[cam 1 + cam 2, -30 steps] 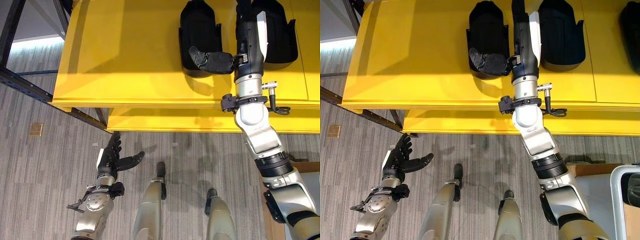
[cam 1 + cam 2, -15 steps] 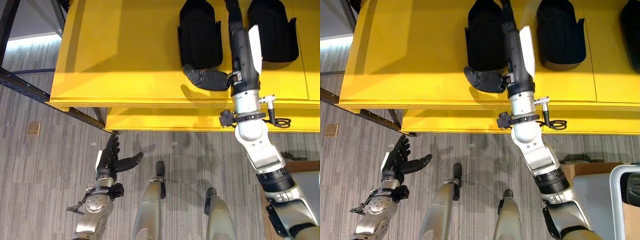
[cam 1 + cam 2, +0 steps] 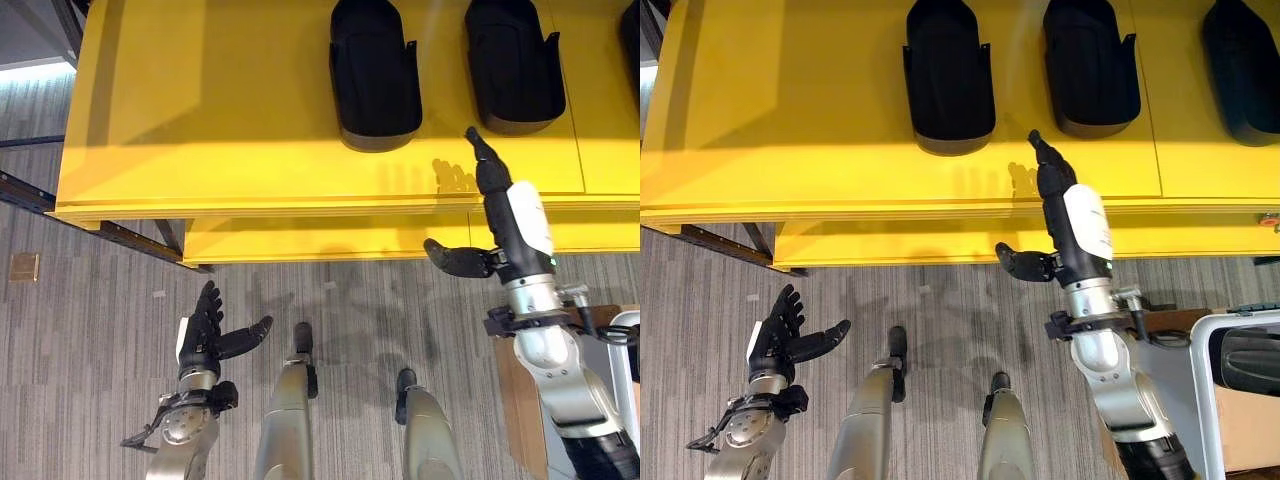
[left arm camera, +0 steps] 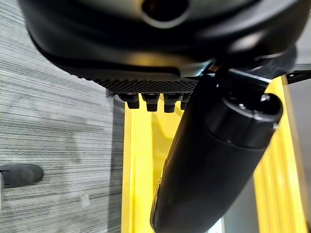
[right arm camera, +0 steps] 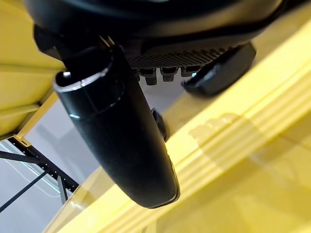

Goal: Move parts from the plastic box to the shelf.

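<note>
Right robot hand now back off the shelf, fingers straight, empty.

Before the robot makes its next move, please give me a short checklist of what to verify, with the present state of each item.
1. Right hand empty: ok, fingers straight, nothing held, near the shelf front edge.
2. Left hand empty: ok, open and low over the floor.
3. Parts on the shelf: ok, the left part, middle part and right part lie in a row, apart from each other.
4. Right hand apart from the parts: ok, no contact.
5. Plastic box in view at the robot's right: ok, something dark lies in it.
6. Parts left in the box: cannot tell.
</note>
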### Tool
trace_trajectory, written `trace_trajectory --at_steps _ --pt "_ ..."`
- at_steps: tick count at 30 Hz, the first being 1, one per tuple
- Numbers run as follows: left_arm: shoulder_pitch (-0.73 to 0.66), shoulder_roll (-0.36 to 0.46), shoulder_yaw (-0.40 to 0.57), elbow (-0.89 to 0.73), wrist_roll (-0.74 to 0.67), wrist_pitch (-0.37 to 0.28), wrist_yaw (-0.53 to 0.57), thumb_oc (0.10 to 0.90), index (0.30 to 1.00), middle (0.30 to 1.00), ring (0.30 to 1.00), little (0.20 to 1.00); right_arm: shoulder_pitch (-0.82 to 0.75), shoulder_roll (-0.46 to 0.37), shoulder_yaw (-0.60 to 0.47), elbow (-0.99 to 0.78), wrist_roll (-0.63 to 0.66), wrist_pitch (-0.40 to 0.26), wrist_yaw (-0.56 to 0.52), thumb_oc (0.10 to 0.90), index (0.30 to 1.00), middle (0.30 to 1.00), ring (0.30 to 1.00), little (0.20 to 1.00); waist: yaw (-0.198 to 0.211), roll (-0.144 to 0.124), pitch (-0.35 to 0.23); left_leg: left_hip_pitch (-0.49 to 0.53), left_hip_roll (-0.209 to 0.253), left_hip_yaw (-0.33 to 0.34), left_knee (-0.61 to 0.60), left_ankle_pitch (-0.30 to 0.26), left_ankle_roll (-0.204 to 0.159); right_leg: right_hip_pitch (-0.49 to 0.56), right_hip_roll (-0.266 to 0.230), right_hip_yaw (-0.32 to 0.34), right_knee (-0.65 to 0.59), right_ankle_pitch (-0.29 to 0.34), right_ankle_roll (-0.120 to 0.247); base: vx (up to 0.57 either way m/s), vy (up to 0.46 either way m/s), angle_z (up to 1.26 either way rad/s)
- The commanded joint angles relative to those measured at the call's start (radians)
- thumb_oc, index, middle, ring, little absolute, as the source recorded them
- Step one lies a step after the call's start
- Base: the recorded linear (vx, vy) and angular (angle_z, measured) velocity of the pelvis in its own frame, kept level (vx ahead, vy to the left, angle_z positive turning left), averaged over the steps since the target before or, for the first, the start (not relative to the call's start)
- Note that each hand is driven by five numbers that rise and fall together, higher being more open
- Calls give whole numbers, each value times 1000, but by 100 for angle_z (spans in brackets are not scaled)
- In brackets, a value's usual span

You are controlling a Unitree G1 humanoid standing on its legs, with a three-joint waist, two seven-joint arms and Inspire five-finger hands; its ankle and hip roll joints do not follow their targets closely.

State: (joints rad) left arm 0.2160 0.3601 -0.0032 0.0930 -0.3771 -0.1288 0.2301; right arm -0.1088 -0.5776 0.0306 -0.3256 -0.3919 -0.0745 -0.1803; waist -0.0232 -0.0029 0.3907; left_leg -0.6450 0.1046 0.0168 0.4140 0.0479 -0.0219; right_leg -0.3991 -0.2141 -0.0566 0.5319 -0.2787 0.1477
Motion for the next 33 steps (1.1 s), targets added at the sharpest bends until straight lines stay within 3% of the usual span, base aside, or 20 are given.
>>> trace_trajectory --at_steps 1,7,11,15,24,33 --pt "14 25 40 -90 44 -55 4 900 1000 1000 1000 1000 -112 -44 -47 -95 -26 -84 -13 900 1000 1000 1000 1000 2 3 -85 -3 107 -26 66 -85 -58 42 10 8 -81 47 -54 0 0 0" --pt "15 41 53 -93 41 -49 -19 900 1000 1000 1000 1000 -195 -128 -4 -68 -88 -68 35 900 1000 1000 1000 1000 13 -2 -85 -3 106 -26 64 -83 -60 42 10 9 -84 52 -55 0 0 0" --pt "3 57 56 -83 34 -47 -35 900 1000 1000 1000 1000 -360 -224 81 -31 -111 -63 79 900 1000 1000 1000 1000 27 -10 -86 0 103 -28 63 -83 -60 42 12 9 -85 54 -58 0 0 0" --pt "-3 63 51 -81 31 -44 -39 900 1000 1000 1000 1000 -470 -247 163 9 -113 -56 111 900 1000 1000 1000 1000 37 -11 -84 3 101 -27 63 -82 -59 46 10 10 -87 53 -60 0 0 0" --pt "-30 67 46 -78 24 -45 -44 900 1000 1000 1000 1000 -640 -211 299 128 -114 -28 153 900 1000 1000 1000 1000 50 -12 -79 4 100 -30 53 -72 -58 51 11 5 -95 60 -63 -1 1 2" --pt "-34 60 52 -81 34 -40 -43 900 1000 1000 1000 1000 -593 -174 272 131 -141 -15 161 900 1000 1000 1000 1000 47 -14 -75 5 98 -30 59 -81 -58 56 10 5 -96 54 -63 0 0 0"
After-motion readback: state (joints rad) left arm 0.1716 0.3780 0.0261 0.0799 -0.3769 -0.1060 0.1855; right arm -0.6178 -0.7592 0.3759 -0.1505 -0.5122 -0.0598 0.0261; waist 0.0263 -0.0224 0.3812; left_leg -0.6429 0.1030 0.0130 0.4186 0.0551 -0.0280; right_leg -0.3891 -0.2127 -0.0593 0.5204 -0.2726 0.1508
